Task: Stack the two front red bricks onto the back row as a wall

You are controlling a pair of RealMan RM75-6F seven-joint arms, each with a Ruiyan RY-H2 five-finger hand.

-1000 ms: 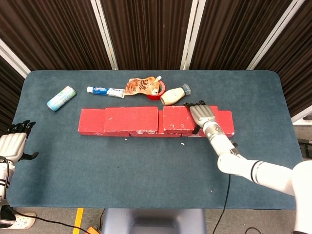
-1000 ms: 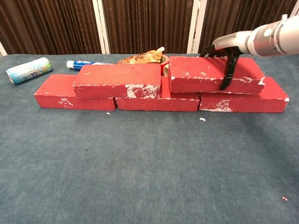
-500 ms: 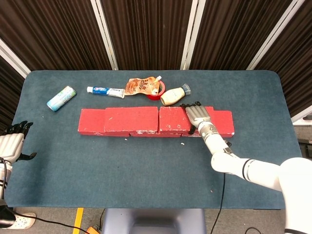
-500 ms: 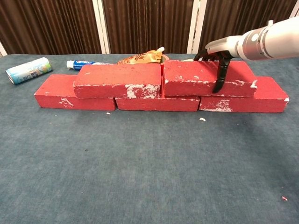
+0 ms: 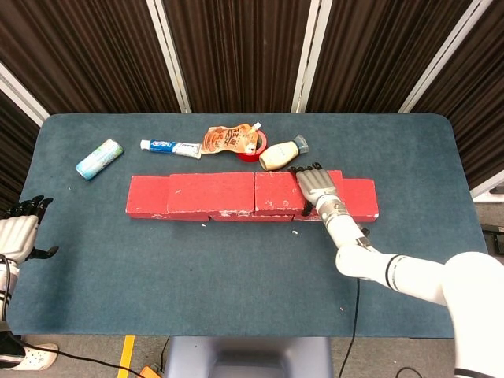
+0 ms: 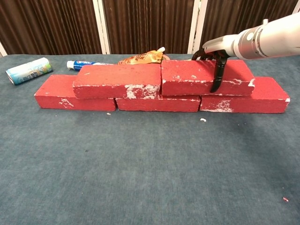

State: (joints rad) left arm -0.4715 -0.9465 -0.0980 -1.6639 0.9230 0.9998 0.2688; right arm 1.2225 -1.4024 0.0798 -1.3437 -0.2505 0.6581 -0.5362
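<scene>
On the dark blue felt-covered table [image 5: 236, 268] three chipped red rectangular bricks form the back row [image 6: 159, 102], and two more red bricks sit on top as a second course. The upper left red brick [image 6: 119, 80] spans the joint between the first and second bricks below; the upper right red brick [image 6: 192, 77] lies end to end against it, their ends touching with no visible gap in the chest view. The right hand [image 5: 316, 189] grasps that upper right brick, palm laid on its top face and a dark thumb hooked down over its front face. The left hand [image 5: 20, 234] hangs off the table's left edge, holding nothing, fingers apart. The stacking looks all but complete; the step in hand appears to be the final seating of the second brick. The next move likely calls for loosening the fingers and lifting the hand straight up, so the brick is not dragged out of line. Behind the wall lie a white squeeze bottle [image 5: 282, 153] and an orange pouch [image 5: 228, 139].
</scene>
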